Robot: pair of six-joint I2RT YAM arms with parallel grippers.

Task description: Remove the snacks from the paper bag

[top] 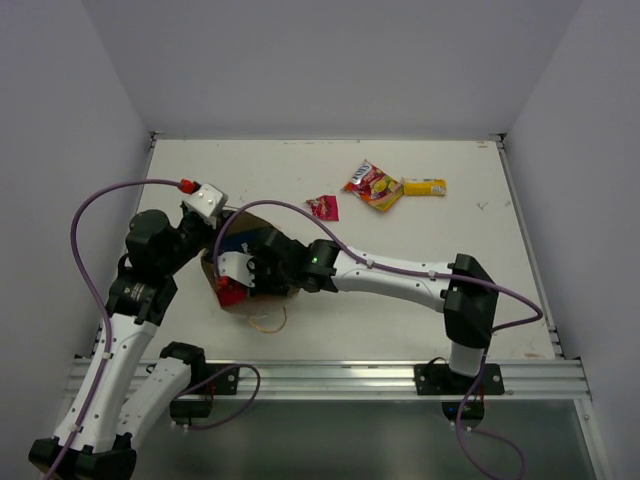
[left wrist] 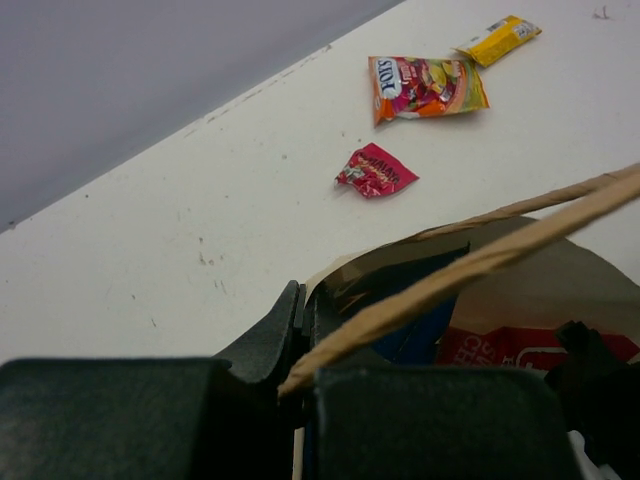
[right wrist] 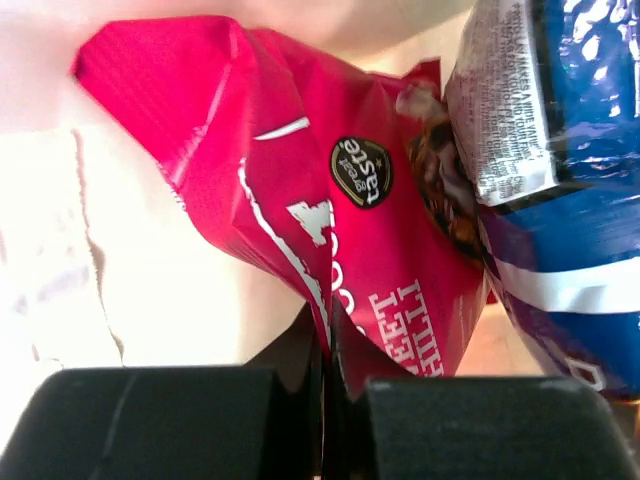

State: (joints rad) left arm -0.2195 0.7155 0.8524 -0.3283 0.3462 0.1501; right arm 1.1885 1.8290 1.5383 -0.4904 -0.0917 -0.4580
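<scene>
**Right end effector clamped shut on the pink bag**

Draw it slowly out through the mouth of the paper bag, clear of the blue Doritos bag touching it. Let your left end effector, pinched shut on the rim, anchor the paper.

White tabletop, lightly scuffed, faint dark marks toward far right. Grey walls on three sides. Aluminium rail along near edge.
</scene>
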